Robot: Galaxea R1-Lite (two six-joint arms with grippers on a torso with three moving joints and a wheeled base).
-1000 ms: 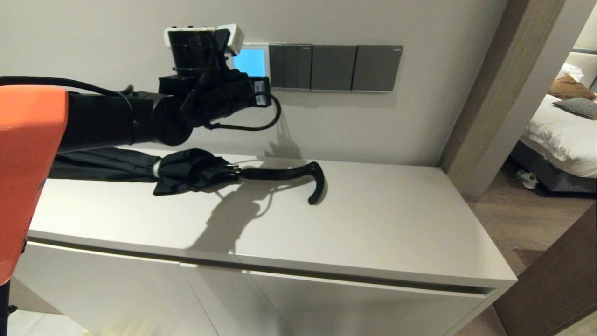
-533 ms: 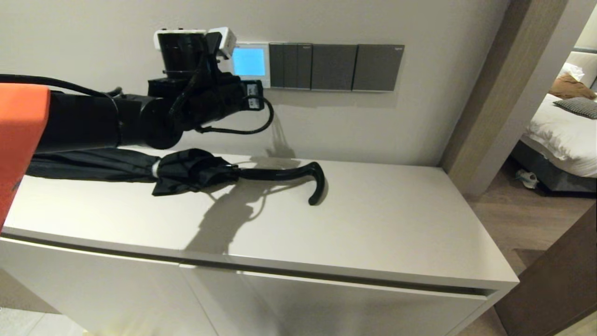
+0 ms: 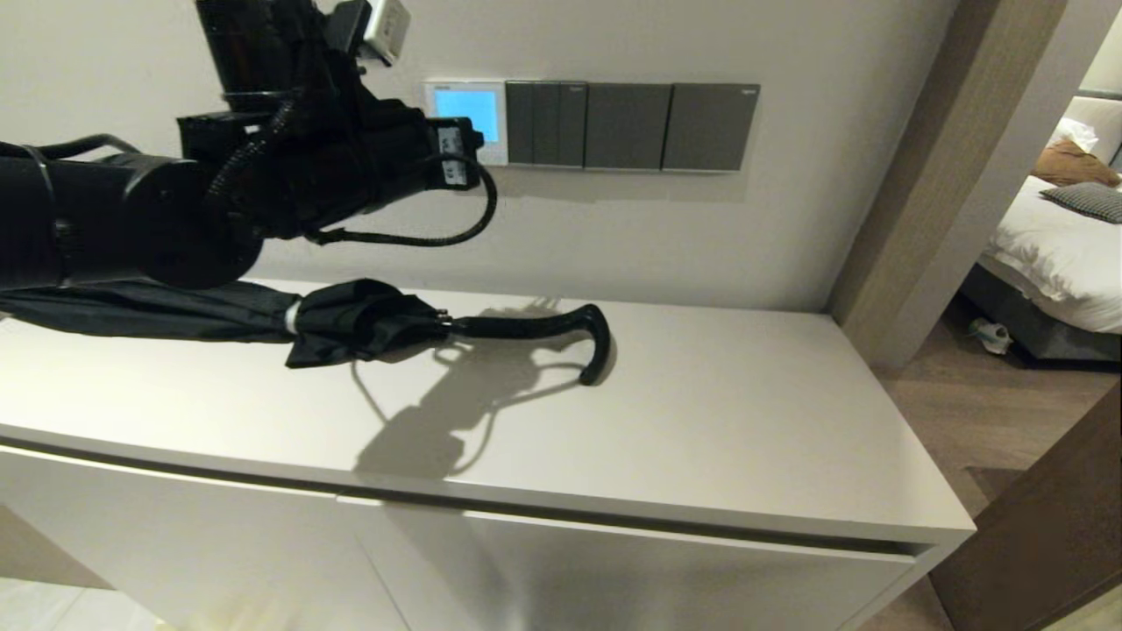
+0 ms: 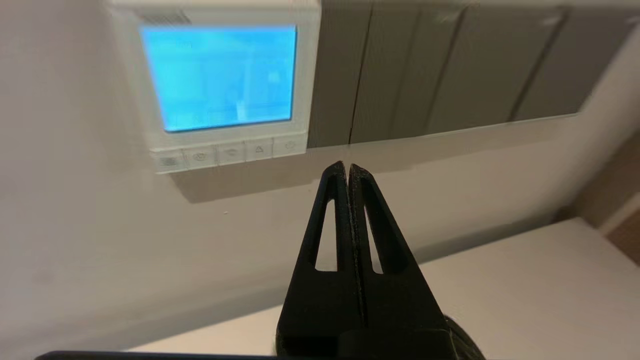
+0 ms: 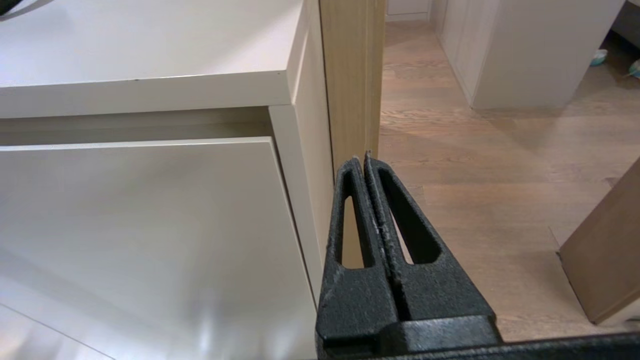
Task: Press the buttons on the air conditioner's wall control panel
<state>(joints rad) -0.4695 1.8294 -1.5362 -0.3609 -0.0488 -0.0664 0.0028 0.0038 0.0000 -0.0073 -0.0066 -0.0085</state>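
Note:
The air conditioner's wall control panel (image 3: 465,118) is a white-framed square with a glowing light blue screen, also seen in the left wrist view (image 4: 220,77). The buttons (image 4: 230,154) are a row of small pale keys under the screen. My left gripper (image 4: 348,167) is shut and empty. It points at the bare wall just below the seam between the panel and the first dark switch plate, off the keys. My left arm (image 3: 263,175) reaches in from the left. My right gripper (image 5: 361,159) is shut and empty, low beside the cabinet's end, out of the head view.
Dark grey switch plates (image 3: 631,127) sit right of the panel. A folded black umbrella (image 3: 351,324) with a hooked handle lies on the white cabinet top (image 3: 745,421) under the arm. A wooden door frame (image 3: 920,175) and a bedroom doorway are on the right.
My left arm has drawn back from the panel, to the left and upward. The top of the panel and its blue screen now show. The gripper stays shut.

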